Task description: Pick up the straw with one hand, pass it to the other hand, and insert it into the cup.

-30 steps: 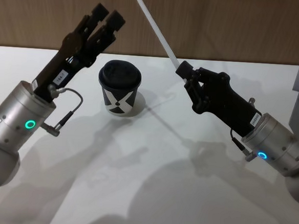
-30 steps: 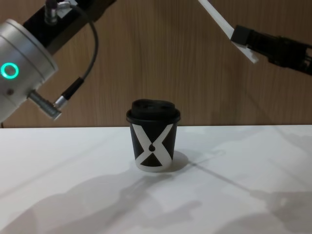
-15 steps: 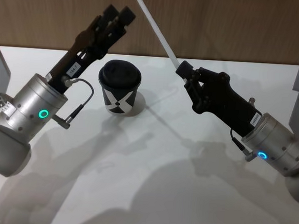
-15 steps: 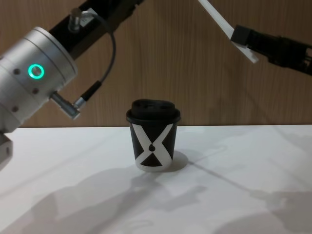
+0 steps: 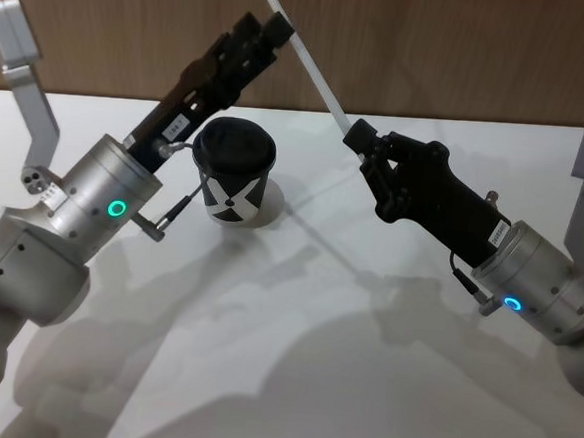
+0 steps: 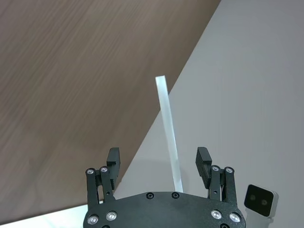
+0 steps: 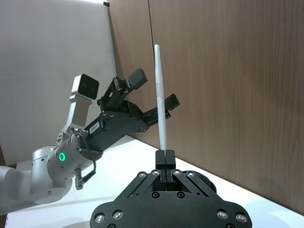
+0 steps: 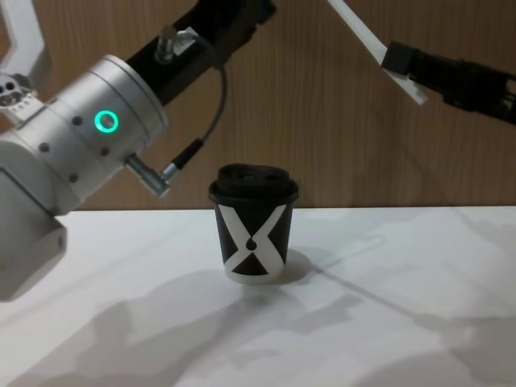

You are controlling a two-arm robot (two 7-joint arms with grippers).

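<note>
Right wrist view is showing the right gripper (image 7: 165,154) with its fingers clamped on the lower end of the straw (image 7: 159,95). The straw is slanting up between the wide-apart fingers of the left gripper (image 6: 159,160) and is not touching them. The cup (image 8: 253,234) is standing upright, lid on, on the white table (image 5: 311,381) between the arms. The chest view is giving its white X from the front. A brown wood wall (image 5: 464,51) is standing behind.
</note>
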